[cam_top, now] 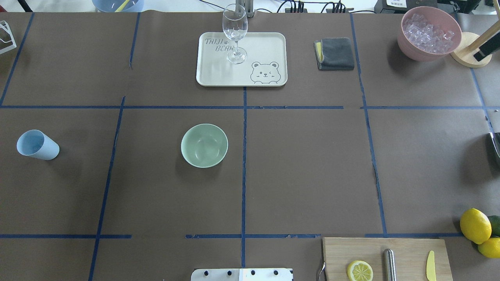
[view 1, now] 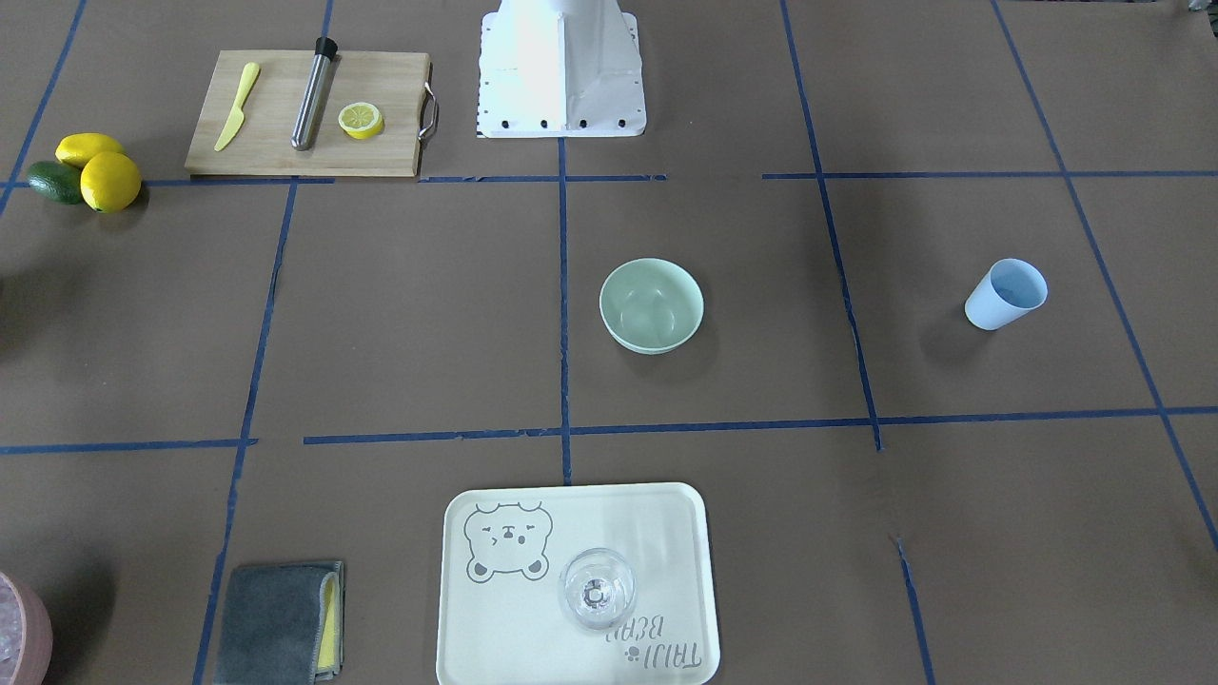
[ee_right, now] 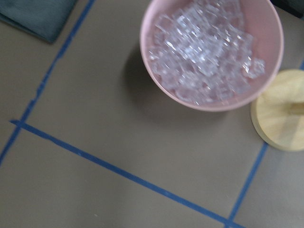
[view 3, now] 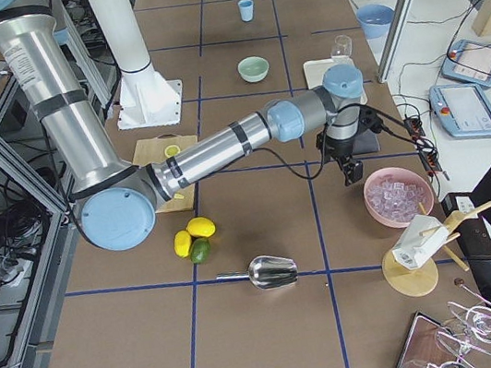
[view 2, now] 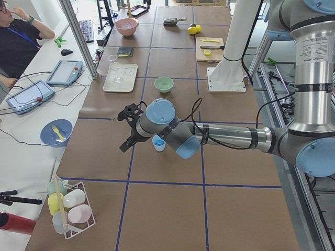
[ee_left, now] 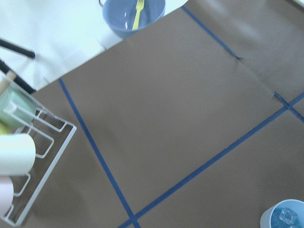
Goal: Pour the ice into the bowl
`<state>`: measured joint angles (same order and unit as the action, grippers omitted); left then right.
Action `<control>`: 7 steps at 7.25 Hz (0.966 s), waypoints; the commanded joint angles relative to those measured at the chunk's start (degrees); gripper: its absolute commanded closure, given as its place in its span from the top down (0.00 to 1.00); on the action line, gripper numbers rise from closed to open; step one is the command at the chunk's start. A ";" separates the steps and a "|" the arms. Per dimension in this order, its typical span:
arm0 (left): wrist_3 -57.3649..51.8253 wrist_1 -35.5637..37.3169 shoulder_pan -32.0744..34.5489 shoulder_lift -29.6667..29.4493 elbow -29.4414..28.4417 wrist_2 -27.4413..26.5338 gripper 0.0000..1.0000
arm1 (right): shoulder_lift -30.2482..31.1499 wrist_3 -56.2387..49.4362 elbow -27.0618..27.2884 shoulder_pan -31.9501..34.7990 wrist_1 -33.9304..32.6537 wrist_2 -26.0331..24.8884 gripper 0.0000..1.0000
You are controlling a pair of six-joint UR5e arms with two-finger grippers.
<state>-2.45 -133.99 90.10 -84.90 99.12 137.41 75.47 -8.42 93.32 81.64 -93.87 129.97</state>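
The ice (ee_left: 287,216) is sitting in the light blue cup (cam_top: 38,144) near the desk's left edge, well apart from the empty bowl (view 1: 652,304) nearer the middle; the grasp seems to be pending, calling for the left fingers (view 2: 128,142) to descend around the cup. The left arm is stretching out level near it, the right fingers (view 3: 348,175) hanging beside the pink container (view 3: 399,195); both pairs are open
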 commanded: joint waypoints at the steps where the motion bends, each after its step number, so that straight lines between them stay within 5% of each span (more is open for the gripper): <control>1: 17.11 -14.11 -2.80 -0.44 -0.33 0.50 1.00 | 6.60 -6.40 0.28 4.74 0.27 0.10 1.00; 2: 19.30 -19.15 -5.96 0.60 -0.85 -2.81 1.00 | 8.19 -6.18 1.15 5.36 0.27 0.19 1.00; 7: 46.18 -36.21 -35.02 14.55 4.67 -45.03 1.00 | 9.17 -5.73 1.51 5.37 0.27 0.28 1.00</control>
<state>37.58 -165.68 63.22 -74.80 102.41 103.44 84.59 -14.15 94.83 87.01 -93.60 130.25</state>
